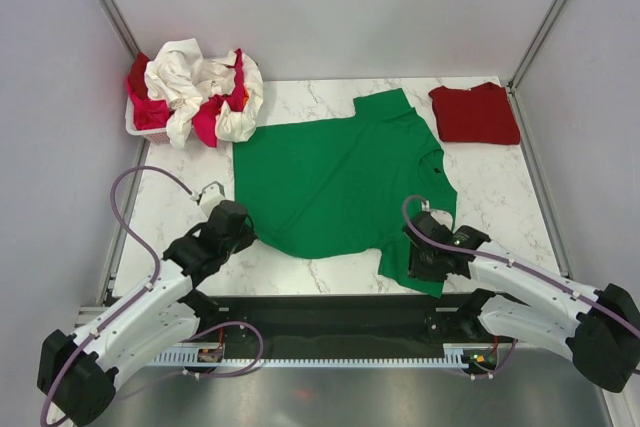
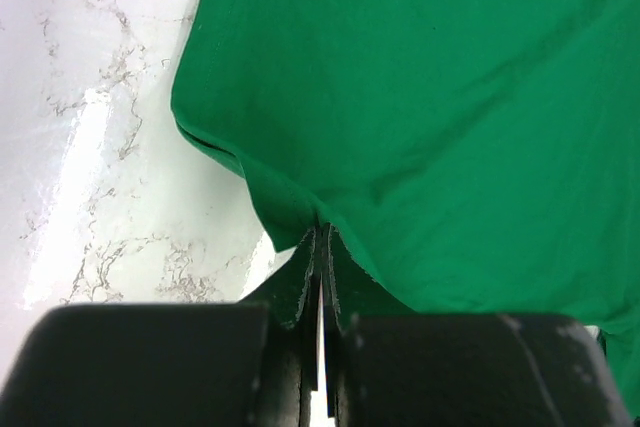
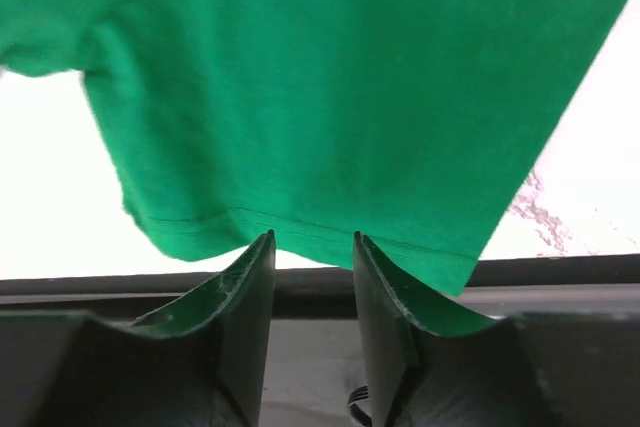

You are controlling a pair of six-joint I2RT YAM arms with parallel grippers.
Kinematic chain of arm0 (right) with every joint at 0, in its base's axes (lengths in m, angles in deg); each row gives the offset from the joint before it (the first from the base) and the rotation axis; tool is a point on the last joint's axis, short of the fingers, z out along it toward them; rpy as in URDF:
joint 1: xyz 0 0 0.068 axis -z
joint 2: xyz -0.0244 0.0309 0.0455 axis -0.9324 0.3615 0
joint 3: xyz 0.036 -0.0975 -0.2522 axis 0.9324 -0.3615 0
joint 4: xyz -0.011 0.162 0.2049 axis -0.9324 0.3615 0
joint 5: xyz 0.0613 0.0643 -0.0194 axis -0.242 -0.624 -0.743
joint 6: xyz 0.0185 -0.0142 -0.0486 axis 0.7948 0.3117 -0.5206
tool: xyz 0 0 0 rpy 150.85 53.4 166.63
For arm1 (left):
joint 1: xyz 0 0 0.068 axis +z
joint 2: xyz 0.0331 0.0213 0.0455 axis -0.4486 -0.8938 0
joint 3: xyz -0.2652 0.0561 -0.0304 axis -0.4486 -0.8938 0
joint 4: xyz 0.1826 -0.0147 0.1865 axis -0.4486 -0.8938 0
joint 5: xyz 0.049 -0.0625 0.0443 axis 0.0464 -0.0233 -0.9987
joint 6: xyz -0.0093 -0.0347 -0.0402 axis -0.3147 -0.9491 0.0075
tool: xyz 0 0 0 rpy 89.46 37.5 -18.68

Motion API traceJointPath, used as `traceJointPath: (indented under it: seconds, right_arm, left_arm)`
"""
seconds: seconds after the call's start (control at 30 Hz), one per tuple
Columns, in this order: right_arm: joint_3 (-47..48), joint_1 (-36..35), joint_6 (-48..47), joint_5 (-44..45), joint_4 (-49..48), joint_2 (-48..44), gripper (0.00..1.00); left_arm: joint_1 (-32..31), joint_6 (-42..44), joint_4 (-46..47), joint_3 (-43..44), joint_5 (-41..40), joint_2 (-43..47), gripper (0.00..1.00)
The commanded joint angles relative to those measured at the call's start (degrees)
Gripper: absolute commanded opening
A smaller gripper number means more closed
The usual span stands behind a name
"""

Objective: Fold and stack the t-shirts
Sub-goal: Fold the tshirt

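Note:
A bright green t-shirt lies spread on the marble table. My left gripper is shut on its near left edge, pinching the cloth. My right gripper is open at the shirt's near right hem, fingers on either side of the hem edge. A dark red t-shirt lies folded at the far right. Cream-white and pinkish red shirts are heaped in a white basket at the far left.
Grey walls enclose the table on the left, right and back. A black rail runs along the table's near edge between the arm bases. Bare marble shows right of the green shirt.

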Motion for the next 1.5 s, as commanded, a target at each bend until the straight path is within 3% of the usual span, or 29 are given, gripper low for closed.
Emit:
traceJointPath:
  seconds: [0.0, 0.5, 0.6, 0.63, 0.7, 0.73, 1.2, 1.37, 1.47]
  right_arm:
    - [-2.2, -1.2, 1.3, 1.4, -0.8, 0.1, 0.44]
    - [-5.9, -4.1, 2.1, 4.6, -7.2, 6.5, 0.45]
    - [-5.4, -4.1, 1.5, 5.6, -7.9, 7.5, 0.31]
    - [-5.3, -4.1, 0.9, 5.7, -8.2, 7.7, 0.18]
    - [-5.0, -4.1, 0.4, 6.0, -8.5, 8.2, 0.1]
    - [-4.6, -4.1, 0.1, 6.3, -8.5, 8.5, 0.01]
    - [7.8, -4.1, 0.2, 9.6, 3.5, -1.4, 0.0]
    - [15.5, -4.0, -2.4, 13.1, 2.9, 1.4, 0.0]
    - [21.1, -2.9, -5.7, 14.4, 0.5, 3.9, 0.0]
  left_arm:
    - [0.5, 2.0, 2.1, -0.5, -0.2, 0.5, 0.02]
    - [0.9, 3.4, 3.7, -1.1, 0.3, -0.6, 0.02]
    - [1.1, 3.6, 4.1, -1.2, 0.4, -0.8, 0.02]
    - [1.2, 3.9, 4.3, -1.2, 0.4, -0.8, 0.02]
    - [1.2, 4.1, 4.5, -1.1, 0.4, -0.9, 0.02]
    - [1.2, 4.5, 4.5, -1.0, 0.6, -0.9, 0.02]
    - [5.1, 8.1, -2.6, 3.0, 9.1, 6.0, 0.02]
    - [7.8, 8.5, -2.8, 6.9, 9.2, 2.8, 0.02]
    - [11.5, 13.1, -3.1, 8.8, 14.3, -1.6, 0.02]
